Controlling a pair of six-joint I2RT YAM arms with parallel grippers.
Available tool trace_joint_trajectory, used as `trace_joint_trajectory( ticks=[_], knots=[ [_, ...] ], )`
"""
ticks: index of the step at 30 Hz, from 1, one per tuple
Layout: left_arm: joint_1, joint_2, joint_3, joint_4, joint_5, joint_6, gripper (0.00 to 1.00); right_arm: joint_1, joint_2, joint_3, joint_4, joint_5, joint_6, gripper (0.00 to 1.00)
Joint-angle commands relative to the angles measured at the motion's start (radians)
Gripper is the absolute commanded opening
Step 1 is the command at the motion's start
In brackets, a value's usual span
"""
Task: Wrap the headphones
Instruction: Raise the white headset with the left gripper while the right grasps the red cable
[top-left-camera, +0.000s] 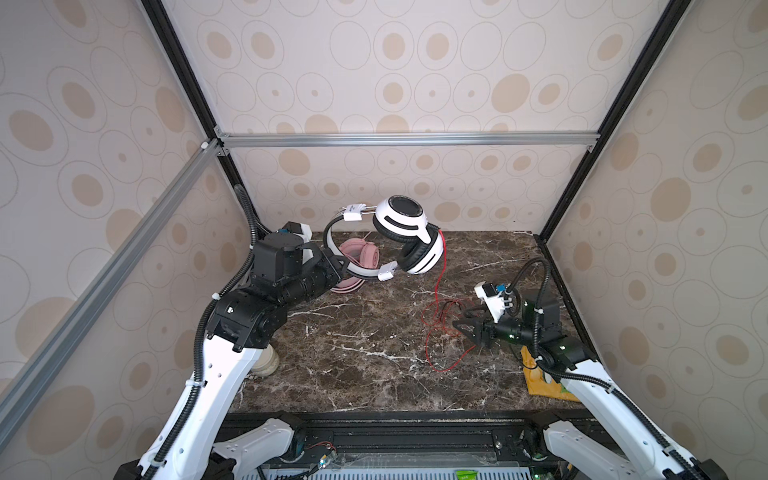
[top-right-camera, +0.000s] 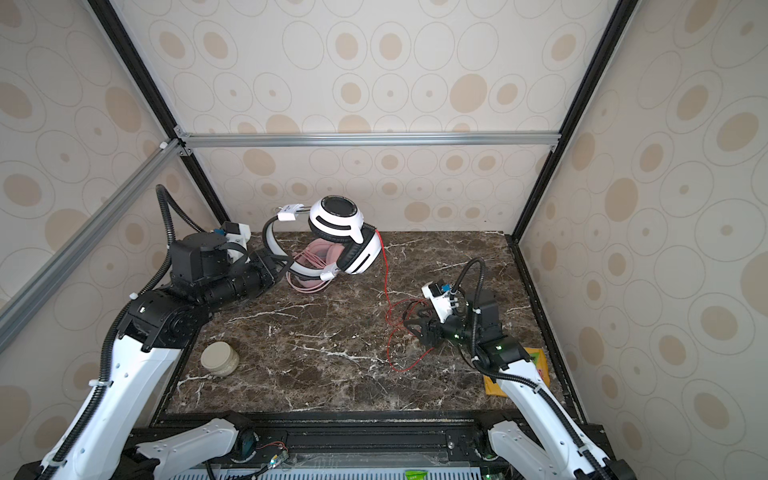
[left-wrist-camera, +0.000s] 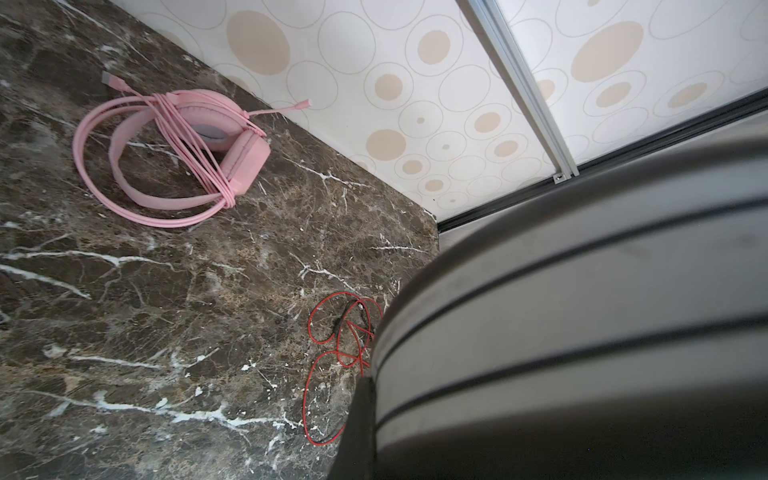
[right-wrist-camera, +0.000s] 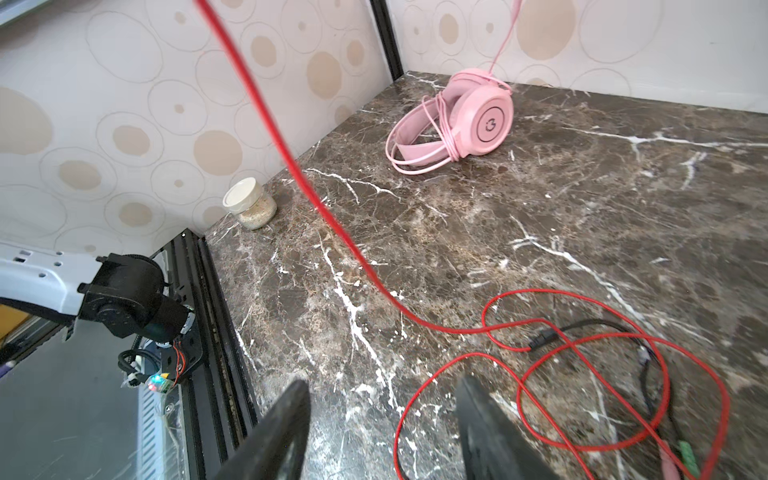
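Note:
The white-and-black headphones (top-left-camera: 401, 232) (top-right-camera: 340, 232) hang in the air above the back of the table. My left gripper (top-left-camera: 338, 266) (top-right-camera: 286, 266) is shut on their headband (left-wrist-camera: 582, 291), which fills much of the left wrist view. Their thin red cable (top-left-camera: 440, 266) (right-wrist-camera: 353, 249) drops from an earcup to a loose coil (top-left-camera: 436, 328) (left-wrist-camera: 345, 332) on the marble. My right gripper (top-left-camera: 459, 320) (top-right-camera: 409, 322) (right-wrist-camera: 384, 386) stands part open well above that coil, gripping nothing. The pink headphones (top-left-camera: 359, 257) (top-right-camera: 316, 257) (left-wrist-camera: 183, 153) (right-wrist-camera: 469, 120) lie at the back with their pink cable wound round them.
A small jar with a cream lid (top-right-camera: 219, 358) (right-wrist-camera: 249, 203) stands near the front left, beside my left arm. A yellow packet (top-left-camera: 540, 382) (top-right-camera: 515, 374) lies under my right arm at the right edge. Patterned walls close in the table (top-left-camera: 353, 374) on three sides.

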Motion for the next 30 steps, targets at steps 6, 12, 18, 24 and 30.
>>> trace_joint_trajectory(
  ticks=[6,12,18,24,30],
  knots=[
    [0.003,0.024,0.083,0.138,0.066,-0.042,0.0,0.106,0.128,-0.005,0.179,0.016,-0.013,0.62],
    [0.003,0.048,0.107,0.14,0.064,-0.03,0.0,0.106,0.17,-0.001,0.189,0.115,-0.04,0.62],
    [0.004,0.08,0.108,0.204,0.125,-0.049,0.0,0.107,0.213,-0.034,0.301,0.108,-0.033,0.6],
    [0.006,0.13,0.162,0.23,0.15,-0.057,0.0,0.106,0.312,0.006,0.395,0.109,-0.033,0.58],
    [0.024,0.166,0.216,0.233,0.158,-0.074,0.0,0.107,0.357,0.057,0.412,0.088,-0.017,0.19]
  ],
)
